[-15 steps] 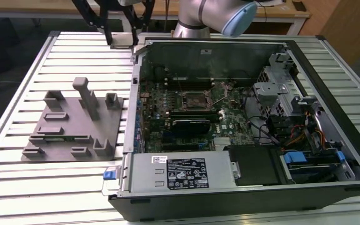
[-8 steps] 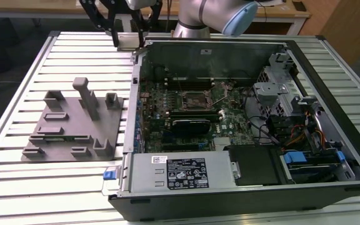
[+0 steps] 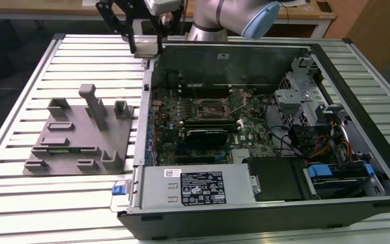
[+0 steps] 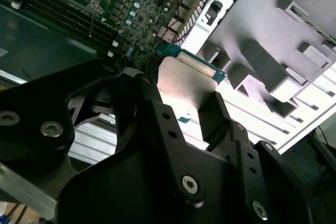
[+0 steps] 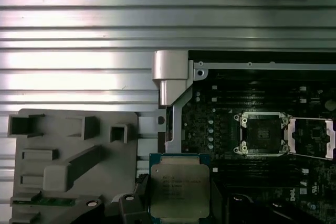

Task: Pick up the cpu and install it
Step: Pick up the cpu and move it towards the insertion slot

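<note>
jaws: clamped on cpu (image 5: 179,190), pinching two opposite edges | cpu: held aloft, flat, metal top up, not yet seated | open socket (image 5: 261,134): well apart from cpu, further in over motherboard (image 5: 220,108)

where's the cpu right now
The gripper holds the cpu in its jaws; in the first wrist view it hangs over the case edge, between the grey tray and the socket.

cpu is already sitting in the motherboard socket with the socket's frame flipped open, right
No. The cpu is not in the socket: it is clamped in the jaws of the gripper, away from the empty socket, as the first wrist view shows. The socket's frame is flipped open.
</note>
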